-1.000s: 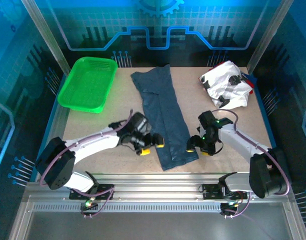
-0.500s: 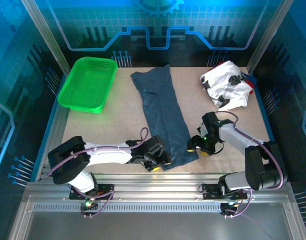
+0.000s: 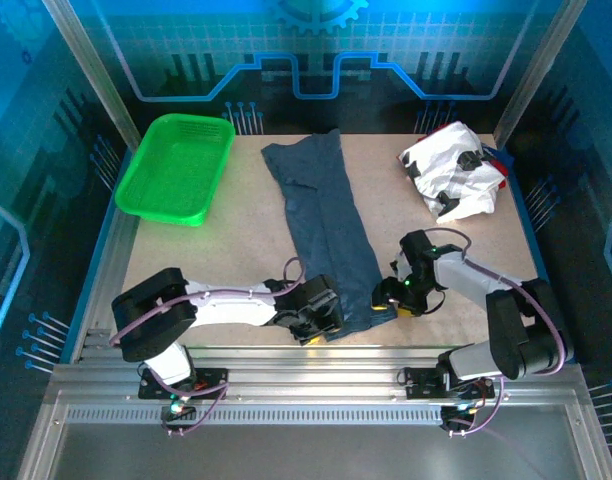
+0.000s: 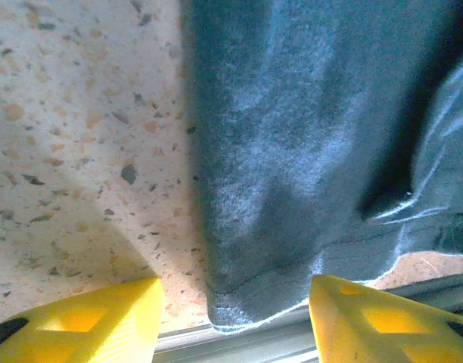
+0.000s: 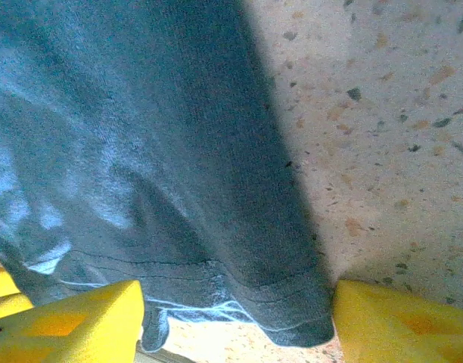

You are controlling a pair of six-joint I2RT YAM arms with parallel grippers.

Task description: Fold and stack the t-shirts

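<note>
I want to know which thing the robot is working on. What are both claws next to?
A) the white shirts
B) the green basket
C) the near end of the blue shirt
C: the left gripper and the right gripper sit at the two near corners of the blue shirt, far from the green basket and the white shirts.

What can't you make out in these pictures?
Top view: the white shirts are crumpled in a heap, so their number is unclear.
Left wrist view: the blue shirt is cut off by the picture edges.
Top view: the left gripper is too small to tell whether it touches cloth.
</note>
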